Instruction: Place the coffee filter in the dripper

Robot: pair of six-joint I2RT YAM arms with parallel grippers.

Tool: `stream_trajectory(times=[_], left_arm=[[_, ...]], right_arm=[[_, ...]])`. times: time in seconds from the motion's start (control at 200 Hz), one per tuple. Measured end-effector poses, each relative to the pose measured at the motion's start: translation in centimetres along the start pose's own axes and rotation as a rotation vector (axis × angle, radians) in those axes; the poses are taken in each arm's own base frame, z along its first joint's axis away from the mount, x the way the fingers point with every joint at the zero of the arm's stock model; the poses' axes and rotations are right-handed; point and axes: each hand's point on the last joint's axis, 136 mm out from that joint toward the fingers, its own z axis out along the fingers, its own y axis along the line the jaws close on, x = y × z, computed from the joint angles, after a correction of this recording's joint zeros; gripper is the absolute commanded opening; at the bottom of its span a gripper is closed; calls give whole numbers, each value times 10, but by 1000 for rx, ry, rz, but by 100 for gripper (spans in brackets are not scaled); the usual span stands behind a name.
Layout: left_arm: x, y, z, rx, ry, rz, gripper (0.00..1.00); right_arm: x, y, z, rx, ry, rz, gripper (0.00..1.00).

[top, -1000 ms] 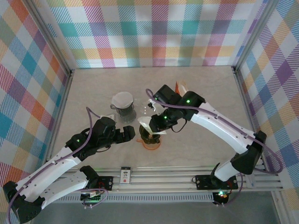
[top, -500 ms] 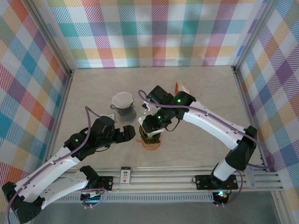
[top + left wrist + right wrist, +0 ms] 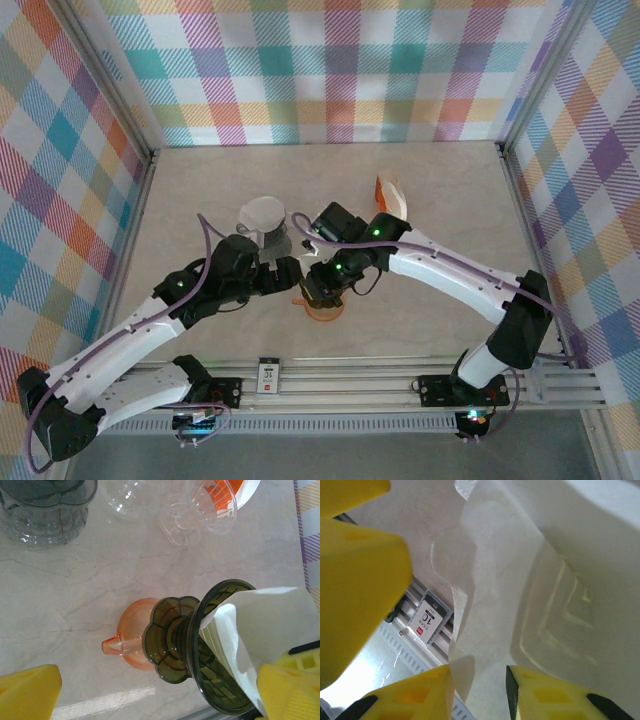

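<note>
Clock from dripper (image 3: 172, 645), top view. Dripper on saucer (image 3: 129, 642); filter (image 3: 250, 625) in it, sticking past rim. Second dripper (image 3: 265, 226) at 10, apart. Cone (image 3: 392, 196) at 1, farther back; glass pieces (image 3: 182, 515) between those two. Left gripper (image 3: 291, 276) at 9, just beside. Right gripper (image 3: 322, 282) directly over dripper mouth. Tag (image 3: 268, 376) at 7, on rail (image 3: 400, 378).

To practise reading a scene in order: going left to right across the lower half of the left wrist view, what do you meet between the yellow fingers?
Orange translucent cup with a stub handle → dark olive ribbed plastic dripper → white paper coffee filter.
</note>
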Motion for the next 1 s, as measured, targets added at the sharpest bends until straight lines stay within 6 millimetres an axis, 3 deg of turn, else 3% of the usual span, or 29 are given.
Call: stream_trajectory(times=[0.175,0.44,0.675,0.805,1.005], left_arm=[[-2,-5,8,-1,18,1,99],[3,-2,19,-29,52,1,97],[3,-2,19,-30,52,1,97],[3,-2,18,-26,49,1,97],[3,-3,17,-25,48,1,97]], right_arm=[[-3,1,-4,3,-22,-18,49],[-7,2,-35,24,-125,-59,63],[-19,-25,-59,113,-214,-43,67],[-30,-55,-57,182,-219,3,62],[-33,-78,-35,251,-155,14,36]])
